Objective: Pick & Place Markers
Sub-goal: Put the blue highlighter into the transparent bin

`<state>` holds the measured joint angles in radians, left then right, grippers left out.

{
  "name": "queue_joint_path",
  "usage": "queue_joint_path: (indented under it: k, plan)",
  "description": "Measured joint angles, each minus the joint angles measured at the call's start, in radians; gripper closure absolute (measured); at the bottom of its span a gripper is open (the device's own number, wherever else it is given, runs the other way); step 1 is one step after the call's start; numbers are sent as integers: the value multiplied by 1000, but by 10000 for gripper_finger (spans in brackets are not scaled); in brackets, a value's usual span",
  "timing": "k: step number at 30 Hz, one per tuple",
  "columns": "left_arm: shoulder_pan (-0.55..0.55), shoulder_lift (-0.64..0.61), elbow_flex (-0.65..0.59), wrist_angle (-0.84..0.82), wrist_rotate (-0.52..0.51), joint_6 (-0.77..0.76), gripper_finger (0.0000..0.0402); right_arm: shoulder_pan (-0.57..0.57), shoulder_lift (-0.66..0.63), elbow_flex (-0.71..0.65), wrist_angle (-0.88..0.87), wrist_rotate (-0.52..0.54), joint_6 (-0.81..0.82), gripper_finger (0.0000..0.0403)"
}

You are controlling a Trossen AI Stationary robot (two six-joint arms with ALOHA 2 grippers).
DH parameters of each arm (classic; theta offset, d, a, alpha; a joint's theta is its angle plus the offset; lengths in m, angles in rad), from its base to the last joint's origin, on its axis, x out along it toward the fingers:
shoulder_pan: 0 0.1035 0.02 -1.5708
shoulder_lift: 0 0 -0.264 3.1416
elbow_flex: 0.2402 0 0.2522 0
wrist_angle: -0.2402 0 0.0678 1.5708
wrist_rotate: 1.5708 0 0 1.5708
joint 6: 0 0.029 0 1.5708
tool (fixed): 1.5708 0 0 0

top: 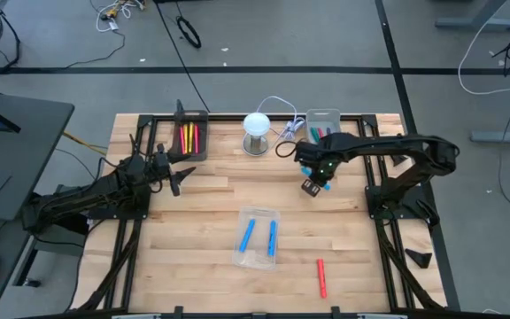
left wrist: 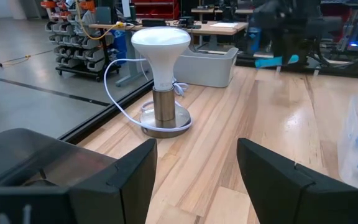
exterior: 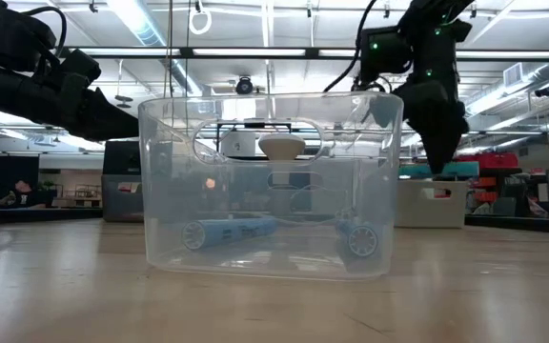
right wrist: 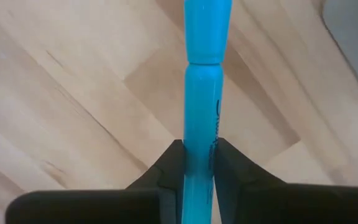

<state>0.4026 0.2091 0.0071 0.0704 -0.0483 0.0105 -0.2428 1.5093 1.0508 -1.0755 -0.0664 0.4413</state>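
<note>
My right gripper (top: 312, 182) hangs above the table's far right part, pointing down, shut on a light-blue marker (right wrist: 202, 93). That marker shows level under the fingers in the left wrist view (left wrist: 272, 61). A clear tray (top: 257, 237) at mid-table holds two blue markers (top: 248, 233) lying on its floor. A red marker (top: 321, 277) lies flat on the wood nearer the front. My left gripper (top: 182, 180) waits open at the left, holding nothing. My right gripper pinches the light-blue marker's barrel (right wrist: 199, 146) between its two fingers (right wrist: 166, 168), one on each long side. The fingers come from above, pointing down. The marker is level and lifted clear of the table, its capped end (right wrist: 207, 25) sticking out from the fingers.
A black tray (top: 189, 137) with red and yellow markers stands at the far left. A grey-clear tray (top: 323, 128) with green and red markers stands at the far right. A lamp with a white bulb (top: 256, 131) and its cord stands between them. Bare wood lies around the clear tray.
</note>
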Motion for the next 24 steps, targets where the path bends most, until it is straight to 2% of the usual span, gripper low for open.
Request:
queue_joint_path:
  k: [7,17,24]
  plan:
    - [0,0,0,0,0,0,172,-2,-66,0,-3,-11,193,350]
    - [0,0,0,0,0,0,172,2,-116,1,-43,-93,415,350]
    - [0,0,0,0,0,0,172,87,-83,10,-54,-109,581,350]
